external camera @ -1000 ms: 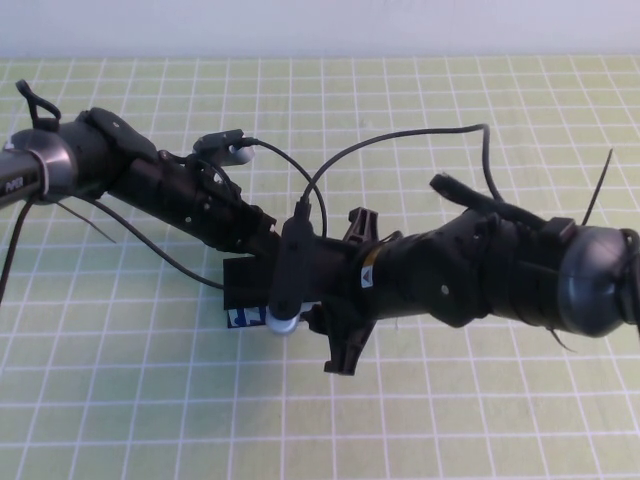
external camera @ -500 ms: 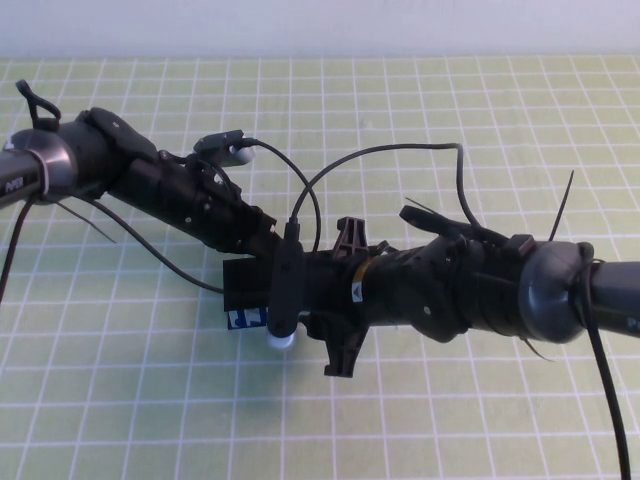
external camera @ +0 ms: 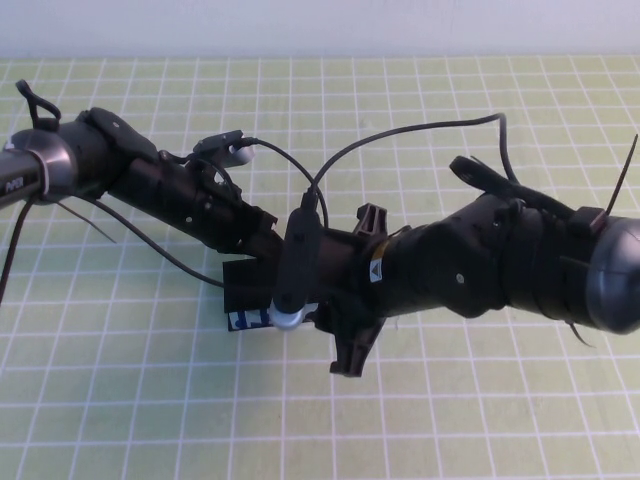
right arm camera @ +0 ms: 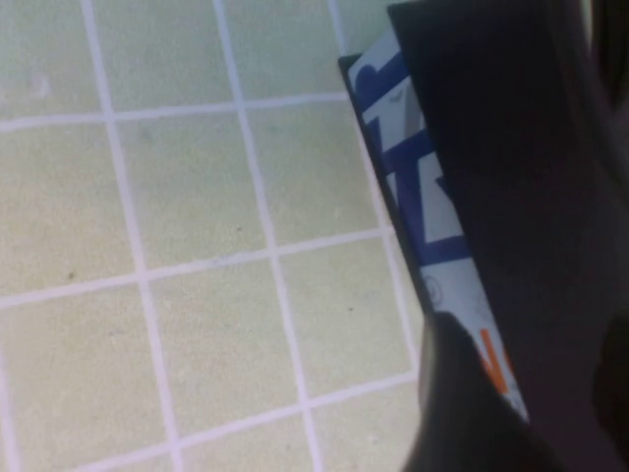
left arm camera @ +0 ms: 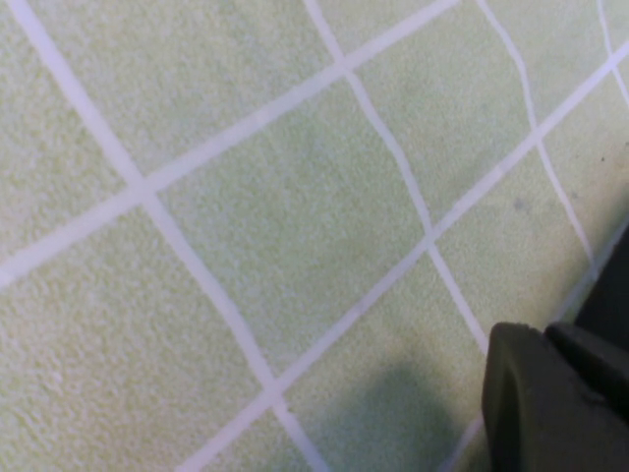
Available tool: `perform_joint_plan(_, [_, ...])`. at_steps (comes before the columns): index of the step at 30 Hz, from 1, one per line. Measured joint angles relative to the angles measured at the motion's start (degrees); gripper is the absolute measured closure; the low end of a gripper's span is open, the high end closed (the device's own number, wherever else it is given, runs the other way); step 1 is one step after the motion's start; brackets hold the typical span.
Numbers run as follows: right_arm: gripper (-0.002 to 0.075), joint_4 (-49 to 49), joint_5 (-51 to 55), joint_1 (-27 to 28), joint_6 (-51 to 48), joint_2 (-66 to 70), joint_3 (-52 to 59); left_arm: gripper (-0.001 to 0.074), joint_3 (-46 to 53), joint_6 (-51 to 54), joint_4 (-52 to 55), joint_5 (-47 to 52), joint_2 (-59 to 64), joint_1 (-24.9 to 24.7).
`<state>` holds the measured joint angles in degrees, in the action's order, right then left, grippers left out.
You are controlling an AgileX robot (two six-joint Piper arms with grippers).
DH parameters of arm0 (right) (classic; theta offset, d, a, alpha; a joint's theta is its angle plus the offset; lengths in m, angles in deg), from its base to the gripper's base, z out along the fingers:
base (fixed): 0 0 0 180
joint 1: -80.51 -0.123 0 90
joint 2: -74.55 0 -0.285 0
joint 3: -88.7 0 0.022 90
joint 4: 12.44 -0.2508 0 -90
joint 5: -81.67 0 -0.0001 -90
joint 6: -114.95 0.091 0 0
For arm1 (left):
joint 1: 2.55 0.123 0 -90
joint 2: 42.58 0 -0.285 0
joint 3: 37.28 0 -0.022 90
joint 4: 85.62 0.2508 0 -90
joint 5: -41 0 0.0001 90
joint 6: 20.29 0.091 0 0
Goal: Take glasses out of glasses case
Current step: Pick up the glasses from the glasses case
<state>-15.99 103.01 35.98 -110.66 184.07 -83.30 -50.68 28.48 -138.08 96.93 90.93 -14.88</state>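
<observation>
**Both arms converged over the glasses case**

The glasses case (external camera: 245, 300) is taken as landmark; it lies on the green gridded worktop (external camera: 120, 400), near its middle. Only the case's left end is exposed in the high view, black on top, with a strip of white and blue print along its near side.

The left pincer (external camera: 262, 232) is reached in from the left, directly behind and above the case. It is shut, with nothing in it.

The right pincer (external camera: 350, 300) is brought in from the right, low over the case's right portion, which is covered by it. It is about half open; whether it is opening or closing cannot be told.

The printed side (right arm camera: 432, 246) is seen close in the right wrist view. The glasses are not visible.
</observation>
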Motion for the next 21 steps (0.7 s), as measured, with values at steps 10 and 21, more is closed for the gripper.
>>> perform_joint_plan(10, [0.0454,4.42,-8.51,0.0,0.0,5.29,0.0,0.0739,0.0,-0.47,-0.38,1.01,0.0,0.0])
perform_joint_plan(21, [0.0454,10.31,-11.69,0.0,0.0,8.39,0.0,0.0739,0.0,-0.58,-0.72,1.36,0.0,0.0])
